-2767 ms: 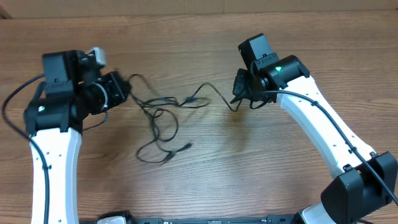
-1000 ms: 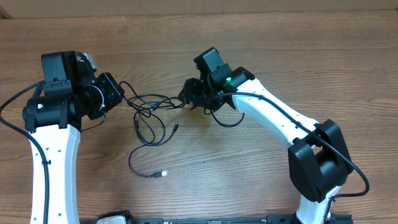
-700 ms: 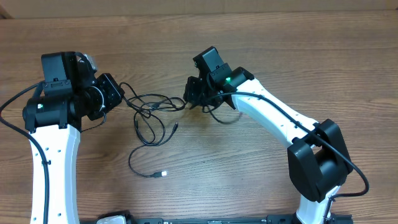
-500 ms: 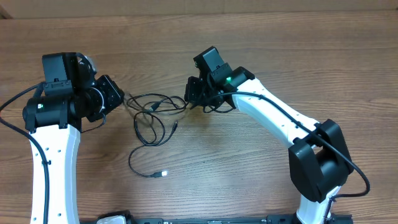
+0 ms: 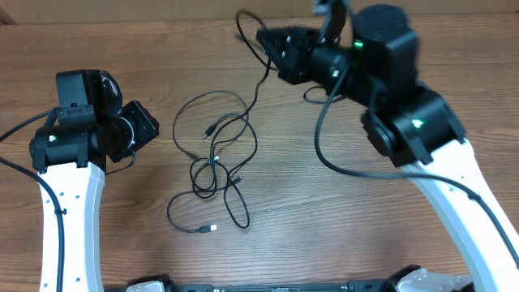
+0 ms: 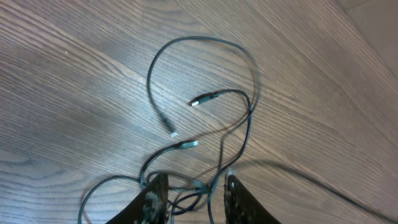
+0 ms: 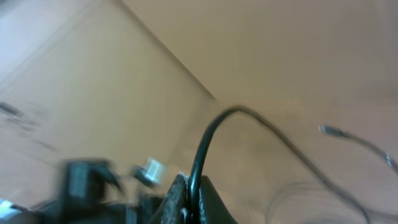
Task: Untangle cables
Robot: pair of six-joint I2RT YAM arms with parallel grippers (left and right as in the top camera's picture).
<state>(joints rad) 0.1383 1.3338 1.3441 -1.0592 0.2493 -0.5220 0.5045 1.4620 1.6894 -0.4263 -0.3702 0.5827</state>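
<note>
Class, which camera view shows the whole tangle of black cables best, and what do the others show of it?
Overhead: the cables are fully in frame, every loop traceable. Left wrist shows only some loops and plug ends close up. Right wrist is blurred, showing one strand pinched in the right gripper.

a wood-grain table point(image 5: 324, 211) fills the view; a pale strip point(image 5: 122, 8) runs along its far edge.
</note>
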